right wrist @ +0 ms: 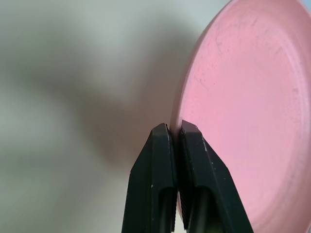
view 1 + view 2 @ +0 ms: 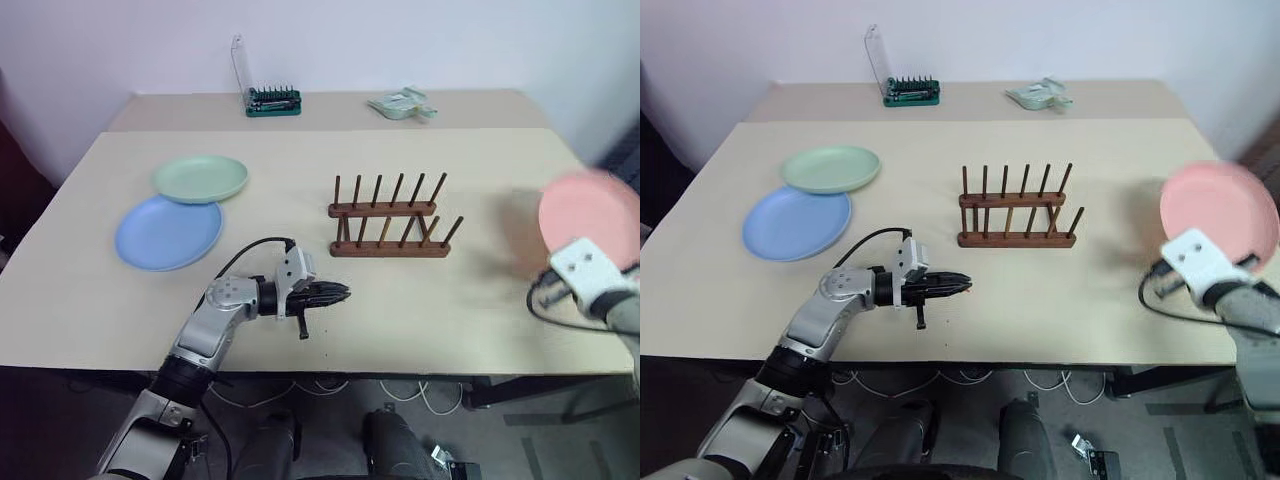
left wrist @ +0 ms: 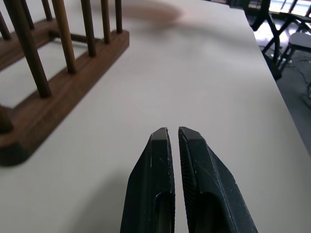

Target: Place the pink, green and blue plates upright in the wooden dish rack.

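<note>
With my right pincer [image 1: 176, 130] clamped on the pink plate's [image 2: 1220, 212] rim off the surface's right end, I'd carry it left, edge-down, between the rack's [image 2: 1016, 208] pegs, left pincer [image 2: 958, 287] closed, clear.

Green bit case [image 2: 273, 101] — lid up, pale packet [image 2: 401, 104], beige table [image 2: 470, 300]

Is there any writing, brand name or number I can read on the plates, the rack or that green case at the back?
None can be read.
Pink plate, green plate, blue plate, wooden dish rack: plain, no markings.
Green bit case and packet: any print is too small to read.
</note>
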